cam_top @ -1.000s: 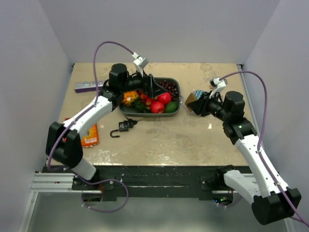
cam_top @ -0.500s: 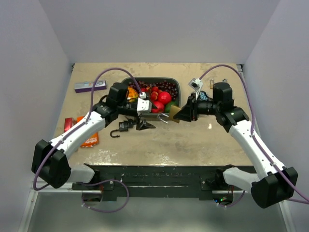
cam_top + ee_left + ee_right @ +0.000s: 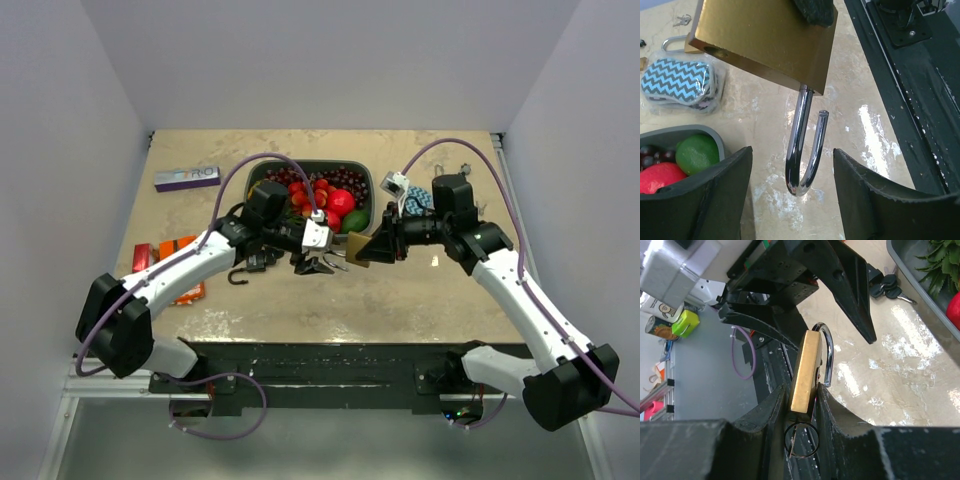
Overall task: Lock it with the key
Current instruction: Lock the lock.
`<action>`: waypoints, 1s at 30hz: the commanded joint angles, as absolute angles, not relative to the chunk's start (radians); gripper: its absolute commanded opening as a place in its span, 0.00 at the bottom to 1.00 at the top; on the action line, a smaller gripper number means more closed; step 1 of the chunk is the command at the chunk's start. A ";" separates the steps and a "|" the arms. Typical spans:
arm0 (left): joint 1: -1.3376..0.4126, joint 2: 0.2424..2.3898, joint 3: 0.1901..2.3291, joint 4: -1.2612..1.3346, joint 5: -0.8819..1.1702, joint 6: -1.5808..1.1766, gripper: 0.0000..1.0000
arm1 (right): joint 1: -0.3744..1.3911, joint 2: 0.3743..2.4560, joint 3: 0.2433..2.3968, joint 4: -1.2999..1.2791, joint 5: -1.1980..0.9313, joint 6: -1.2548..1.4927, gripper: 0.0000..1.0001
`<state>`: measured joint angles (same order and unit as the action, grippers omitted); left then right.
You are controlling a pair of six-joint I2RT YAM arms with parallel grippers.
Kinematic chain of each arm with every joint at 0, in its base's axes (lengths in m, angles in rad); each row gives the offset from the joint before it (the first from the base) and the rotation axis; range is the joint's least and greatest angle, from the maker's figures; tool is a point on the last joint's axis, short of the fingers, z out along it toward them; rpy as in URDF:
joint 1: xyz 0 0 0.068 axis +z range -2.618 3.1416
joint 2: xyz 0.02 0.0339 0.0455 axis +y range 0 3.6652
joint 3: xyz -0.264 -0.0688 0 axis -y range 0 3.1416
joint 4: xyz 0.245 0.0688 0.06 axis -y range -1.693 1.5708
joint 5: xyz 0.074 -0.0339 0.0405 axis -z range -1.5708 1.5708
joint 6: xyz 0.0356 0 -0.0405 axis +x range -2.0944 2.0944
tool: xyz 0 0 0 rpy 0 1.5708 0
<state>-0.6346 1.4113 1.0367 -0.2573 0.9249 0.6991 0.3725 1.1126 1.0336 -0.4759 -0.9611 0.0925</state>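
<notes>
My right gripper [image 3: 378, 246] is clamped on the brass body of the padlock [image 3: 805, 367]. It holds the padlock in the air over the middle of the tabletop [image 3: 420, 290], just in front of the tray [image 3: 368, 180]. The shackle [image 3: 804, 150] is sprung open and sits between the parted jaws of my left gripper [image 3: 792, 172], which touch nothing. A ring [image 3: 801, 440] hangs under the padlock, but I cannot make out the key itself. I judge the step in hand is closing the shackle. Next, my left gripper needs to take it and seat its free end squarely in the body.

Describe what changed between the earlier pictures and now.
The left end effector and right end effector swung inward, before the fruit tray; the left now straddles the open shackle of the brass padlock. Unchanged: the right's grip on it; the black padlock stays put.
</notes>
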 commanded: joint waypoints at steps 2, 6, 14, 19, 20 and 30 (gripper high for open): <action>-0.641 1.434 1.051 -0.235 0.936 0.747 0.68 | 0.377 1.089 1.108 -0.423 -1.035 0.078 0.00; -0.641 1.443 1.058 -0.232 0.948 0.744 0.54 | 0.382 1.094 1.112 -0.422 -1.039 0.078 0.00; -0.643 1.434 1.062 -0.230 0.969 0.733 0.12 | 0.382 1.109 1.111 -0.419 -1.032 0.080 0.00; -0.643 1.384 1.029 -0.183 0.963 0.664 0.00 | 0.382 1.124 1.098 -0.417 -1.006 0.090 0.36; -0.644 1.378 1.014 -0.186 0.962 0.658 0.00 | 0.382 1.127 1.098 -0.422 -0.997 0.091 0.49; -0.638 1.350 0.973 -0.261 0.980 0.697 0.00 | 0.347 1.114 1.098 -0.436 -0.910 0.065 0.99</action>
<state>-0.6418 1.3903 0.9684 -0.3077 0.9146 0.6910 0.3634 1.1320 1.0565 -0.4572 -0.9356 0.0853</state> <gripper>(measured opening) 0.115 0.986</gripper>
